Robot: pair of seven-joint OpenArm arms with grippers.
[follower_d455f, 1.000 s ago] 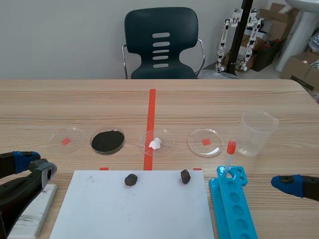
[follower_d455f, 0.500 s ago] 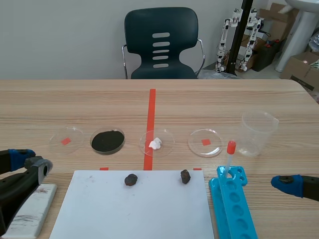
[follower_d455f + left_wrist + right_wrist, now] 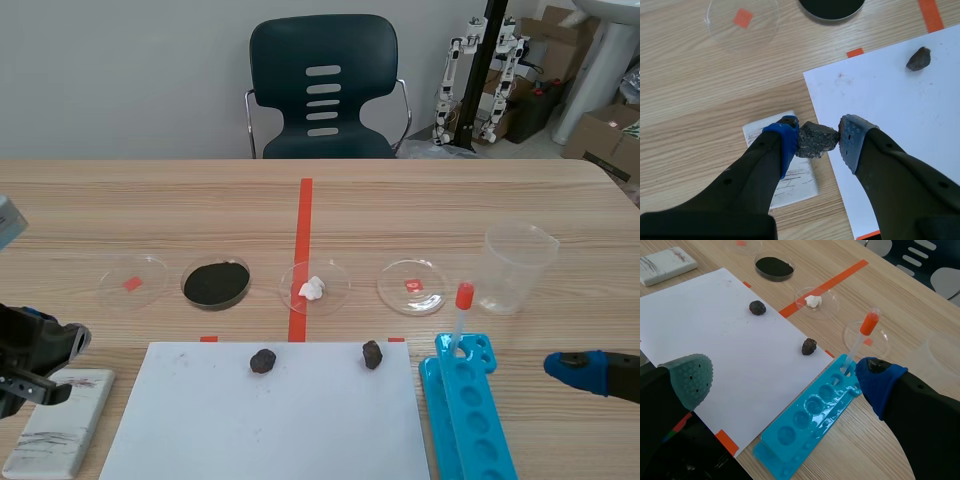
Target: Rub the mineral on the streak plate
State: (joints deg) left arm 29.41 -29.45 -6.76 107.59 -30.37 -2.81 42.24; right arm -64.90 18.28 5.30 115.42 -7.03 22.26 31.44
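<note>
Gripping dark grey rough mineral lump (image 3: 812, 138) in left gripper (image 3: 819, 141), over white rectangular streak plate (image 3: 795, 183) bearing grey streaks. Holding right gripper (image 3: 784, 380) wide open above blue plastic well tray (image 3: 810, 415).

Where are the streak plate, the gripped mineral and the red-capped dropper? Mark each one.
streak plate (image 3: 60, 420): scene view, middle of its streaked top face.
mineral (image 3: 815, 140): left wrist view, centre of the dark lump.
dropper (image 3: 868, 324): right wrist view, its orange-red bulb.
</note>
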